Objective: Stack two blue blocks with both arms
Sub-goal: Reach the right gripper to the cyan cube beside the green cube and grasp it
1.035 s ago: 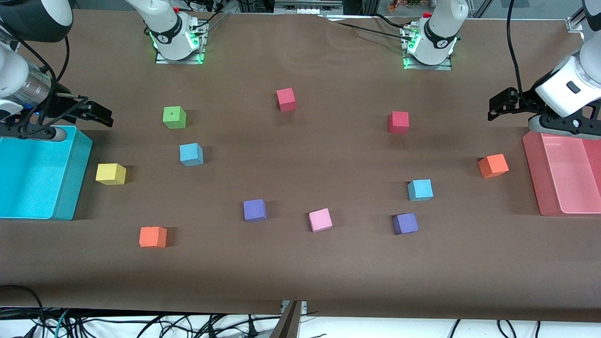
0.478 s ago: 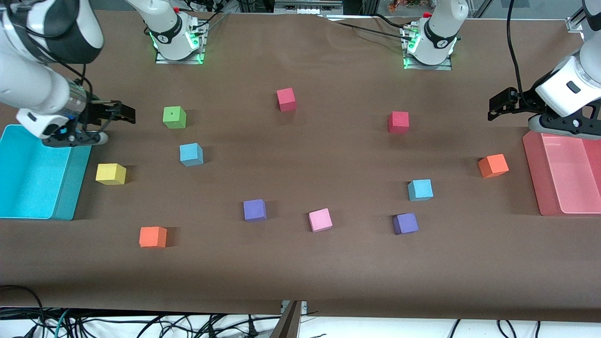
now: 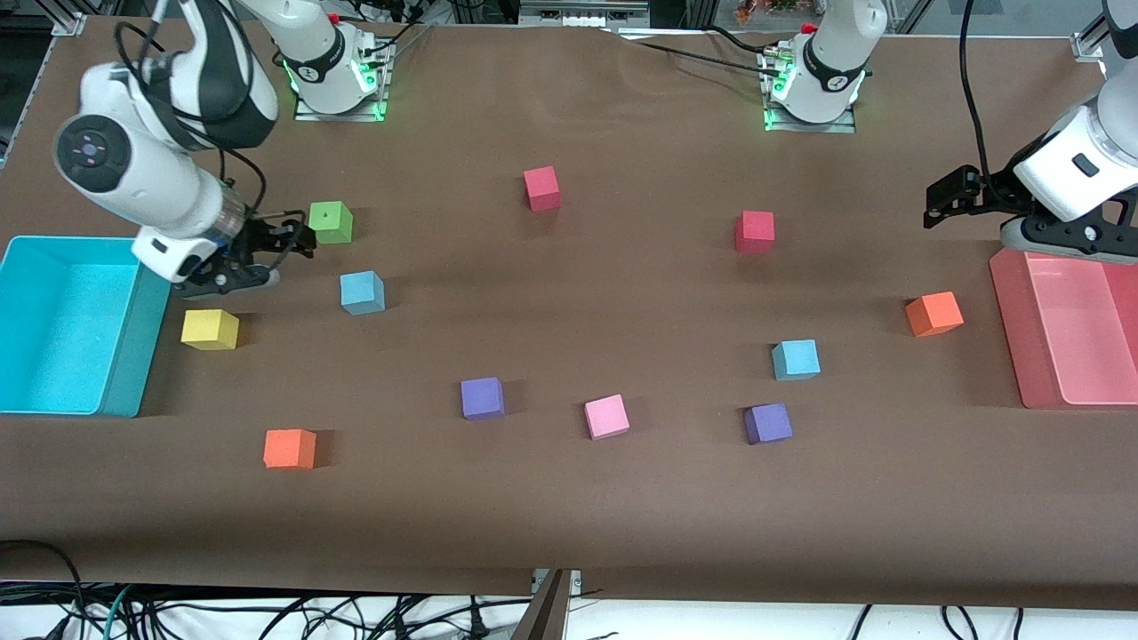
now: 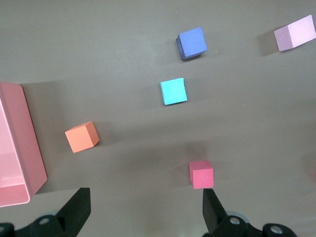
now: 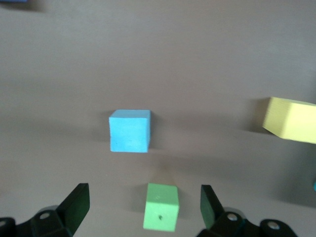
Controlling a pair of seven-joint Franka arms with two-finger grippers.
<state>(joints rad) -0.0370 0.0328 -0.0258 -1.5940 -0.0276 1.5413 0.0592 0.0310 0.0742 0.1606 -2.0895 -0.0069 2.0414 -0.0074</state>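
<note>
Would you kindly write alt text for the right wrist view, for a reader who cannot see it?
Looking down between the open fingers of the right claw, a blue block sits on the brown table, untouched. A green block lies between the fingers' tips in the view, and a yellow block shows at the edge.

A brown-covered table (image 3: 569,498) carries scattered foam cubes: two blue (image 3: 362,292) (image 3: 796,359), two purple (image 3: 482,397) (image 3: 767,423), two red (image 3: 541,188) (image 3: 754,231), two orange (image 3: 289,448) (image 3: 933,314), green (image 3: 330,221), yellow (image 3: 210,329), pink (image 3: 606,416). A cyan bin (image 3: 53,329) and pink bin (image 3: 1067,338) sit at its ends.
</note>
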